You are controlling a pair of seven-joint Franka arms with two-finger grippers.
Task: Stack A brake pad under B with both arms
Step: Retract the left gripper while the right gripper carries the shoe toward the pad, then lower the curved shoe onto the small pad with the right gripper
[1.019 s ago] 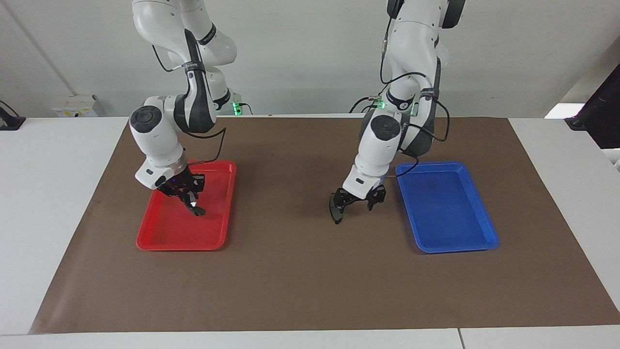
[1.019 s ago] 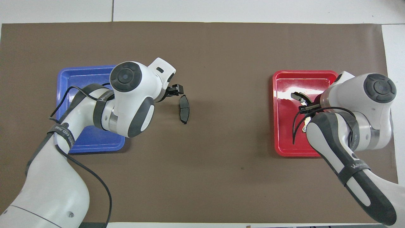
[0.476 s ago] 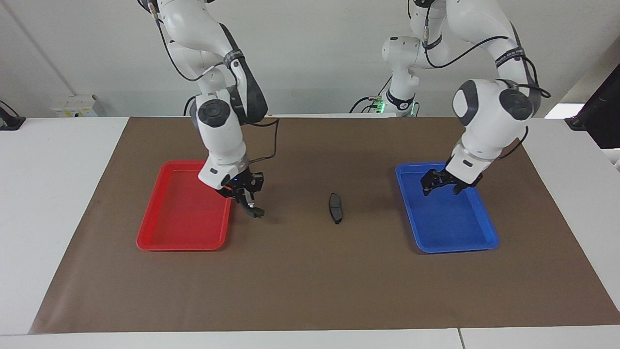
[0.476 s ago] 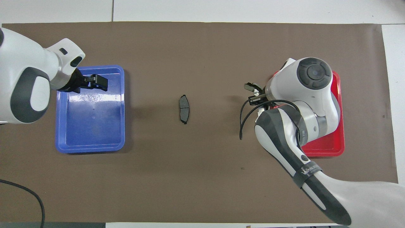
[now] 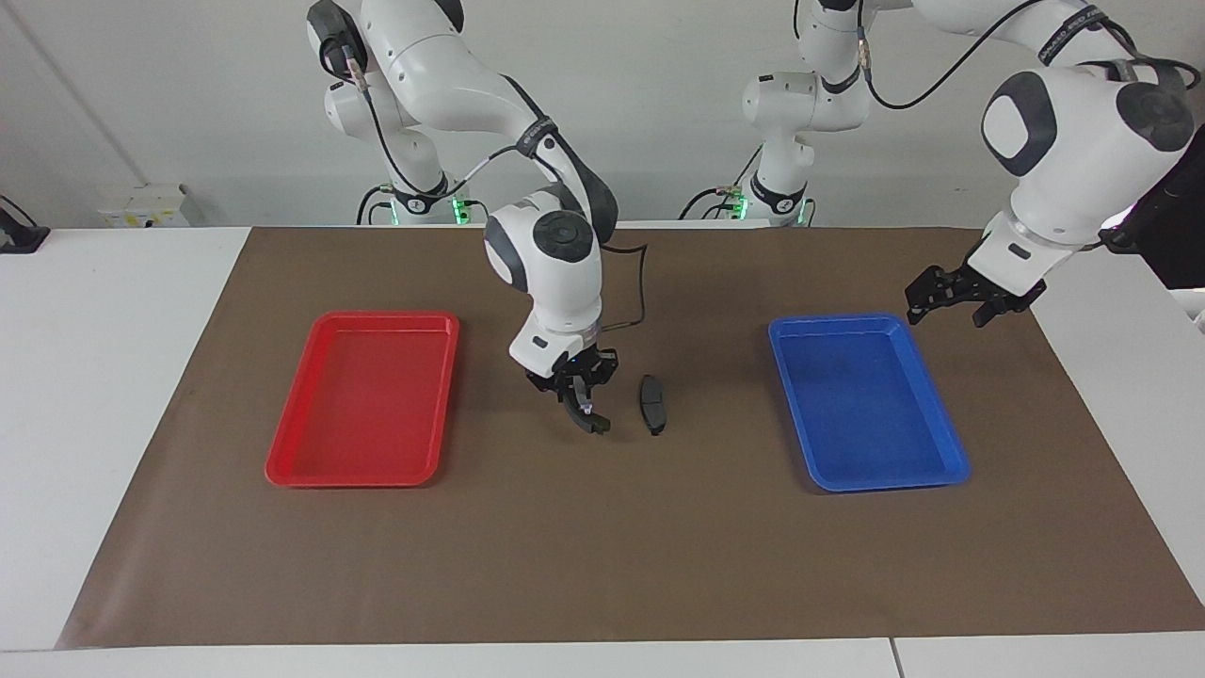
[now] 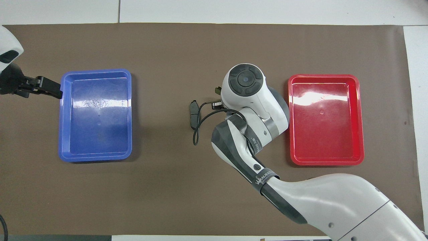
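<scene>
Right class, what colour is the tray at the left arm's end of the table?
Blue. The tray at that end is a bright, glossy blue; the overhead view shows it best.

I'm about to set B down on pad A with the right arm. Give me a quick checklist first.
1. Nothing on pad A, which lies on the mat: ok.
2. Grip of right pincer on B: ok, shut on it.
3. B over pad A: not ok; it hangs beside it, toward the right arm's end.
4. Clearance from left pincer: ok; it is open and raised at the edge of the blue tray.
5. B's curve lined up with pad A: cannot tell.
</scene>
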